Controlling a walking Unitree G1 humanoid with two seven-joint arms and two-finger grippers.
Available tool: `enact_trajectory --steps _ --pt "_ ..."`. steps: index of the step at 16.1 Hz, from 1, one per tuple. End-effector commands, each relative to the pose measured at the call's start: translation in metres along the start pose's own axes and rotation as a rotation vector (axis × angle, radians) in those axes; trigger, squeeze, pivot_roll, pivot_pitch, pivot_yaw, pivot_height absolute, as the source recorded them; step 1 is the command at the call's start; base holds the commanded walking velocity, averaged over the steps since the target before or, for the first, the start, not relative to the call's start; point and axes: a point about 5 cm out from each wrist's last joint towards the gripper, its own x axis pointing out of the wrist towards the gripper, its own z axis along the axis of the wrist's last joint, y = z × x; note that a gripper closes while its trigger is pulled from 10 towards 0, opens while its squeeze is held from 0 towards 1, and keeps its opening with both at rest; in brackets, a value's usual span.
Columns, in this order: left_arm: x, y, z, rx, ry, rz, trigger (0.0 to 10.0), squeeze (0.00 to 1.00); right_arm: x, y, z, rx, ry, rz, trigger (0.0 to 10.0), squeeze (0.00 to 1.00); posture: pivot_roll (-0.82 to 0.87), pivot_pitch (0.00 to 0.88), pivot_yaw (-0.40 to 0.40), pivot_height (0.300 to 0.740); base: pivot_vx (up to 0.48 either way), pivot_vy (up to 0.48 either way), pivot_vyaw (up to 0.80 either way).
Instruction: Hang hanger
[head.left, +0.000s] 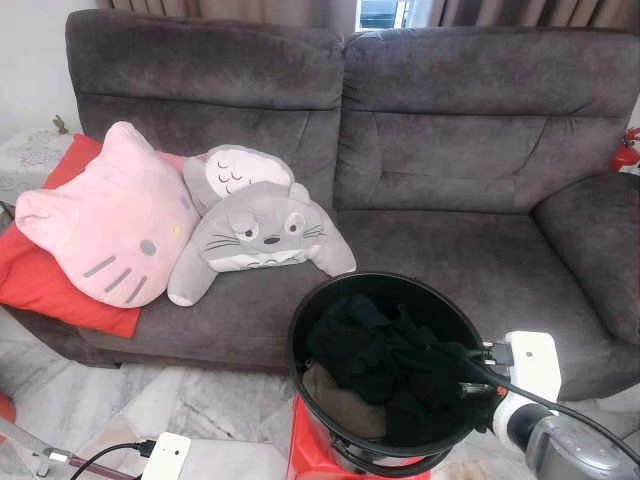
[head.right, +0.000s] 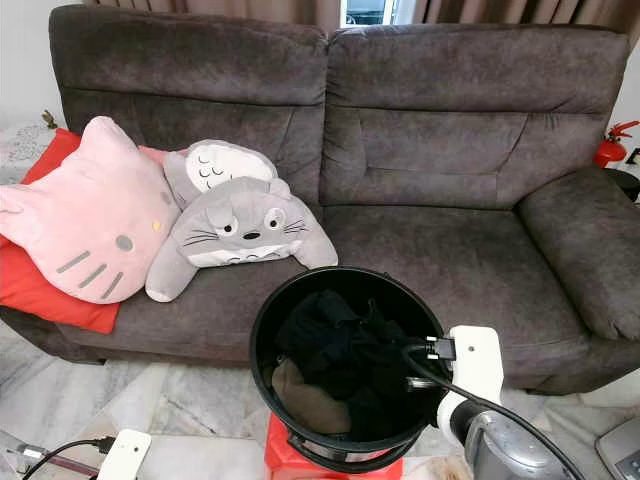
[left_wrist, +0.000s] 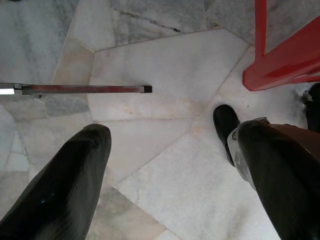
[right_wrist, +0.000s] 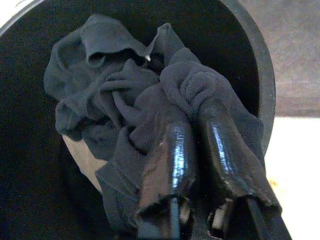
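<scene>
right claw (right_wrist: 192, 117) pinching dark cloth (right_wrist: 115, 95), inside black bucket (head.left: 310, 300)

Right pincer (right_wrist: 192, 125) pinched (left (left_wrist: 165, 160) spread)

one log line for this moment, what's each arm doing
right end effector: in black bucket, shut on dark clothes | left end effector: open, idle over marble floor | hanger: none seen
</scene>
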Motion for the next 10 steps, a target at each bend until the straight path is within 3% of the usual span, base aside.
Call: enact_trajectory --steps 1,4,5,6,8,10 --pt "-0.001 -0.001 -0.005 0.015 0.019 -0.009 10.0 0.00 -0.004 0.001 0.002 -0.029 -0.017 0.017 0.0 0.00 -0.14 0.000 -0.027 0.740 0.000 0.000 0.00" --pt "-0.001 -0.001 -0.004 0.014 0.019 -0.008 10.0 0.00 -0.014 0.003 0.018 -0.039 -0.149 0.071 0.0 0.00 -0.15 0.000 -0.026 0.740 0.000 0.000 0.00" --pt "0.000 -0.001 -0.004 0.015 0.018 -0.008 10.0 0.00 -0.024 0.001 0.033 -0.004 -0.272 0.124 0.0 0.00 -0.16 0.000 -0.020 0.740 0.000 0.000 0.00" --pt "0.000 -0.001 -0.003 0.015 0.017 -0.007 10.0 0.00 -0.030 0.001 0.040 -0.008 -0.317 0.166 0.0 0.00 -0.16 0.000 -0.019 0.740 0.000 0.000 0.00" --pt "0.000 -0.001 -0.003 0.017 0.017 -0.008 10.0 0.00 -0.047 0.009 0.042 -0.102 -0.344 0.332 0.0 0.00 -0.17 0.000 -0.019 0.740 0.000 0.000 0.00" --pt "0.000 -0.001 -0.003 0.017 0.017 -0.008 10.0 0.00 -0.066 0.020 0.029 -0.227 -0.263 0.521 0.0 0.00 -0.17 0.000 -0.018 0.740 0.000 0.000 0.00"
